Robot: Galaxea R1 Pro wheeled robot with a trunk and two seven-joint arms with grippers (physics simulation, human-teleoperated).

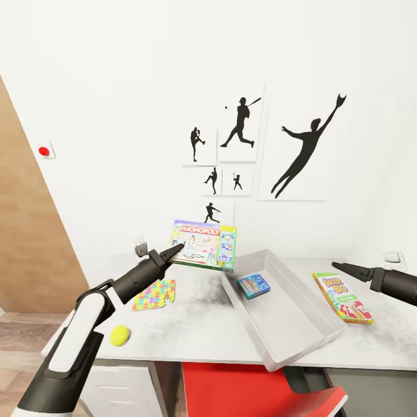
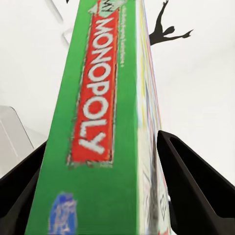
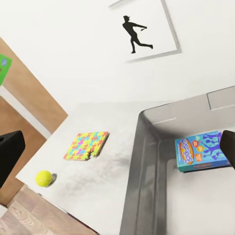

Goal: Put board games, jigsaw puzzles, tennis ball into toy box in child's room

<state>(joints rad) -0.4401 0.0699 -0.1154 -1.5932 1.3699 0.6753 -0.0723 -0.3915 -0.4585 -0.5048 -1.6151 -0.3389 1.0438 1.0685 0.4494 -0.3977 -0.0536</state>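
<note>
My left gripper (image 1: 180, 249) is shut on the edge of a green Monopoly board game (image 1: 205, 244), held tilted in the air above the table's back, beside the toy box. In the left wrist view the Monopoly box (image 2: 105, 98) stands between my two black fingers (image 2: 196, 186). The clear grey toy box (image 1: 301, 330) lies on the table with a small blue box (image 1: 254, 285) (image 3: 200, 149) inside. My right gripper (image 1: 343, 267) (image 3: 119, 149) hovers open over the toy box's right side. A Skip-Bo game (image 1: 343, 297) lies to the toy box's right. A colourful jigsaw puzzle (image 1: 154, 294) (image 3: 87, 145) and a yellow tennis ball (image 1: 120, 335) (image 3: 43, 178) lie at the table's left.
The grey table (image 1: 197, 324) stands against a white wall with black baseball silhouettes (image 1: 304, 152). A red chair (image 1: 249, 394) is tucked under the front edge. A wooden door (image 1: 26, 249) is at the left. White drawers (image 1: 121, 388) sit under the table.
</note>
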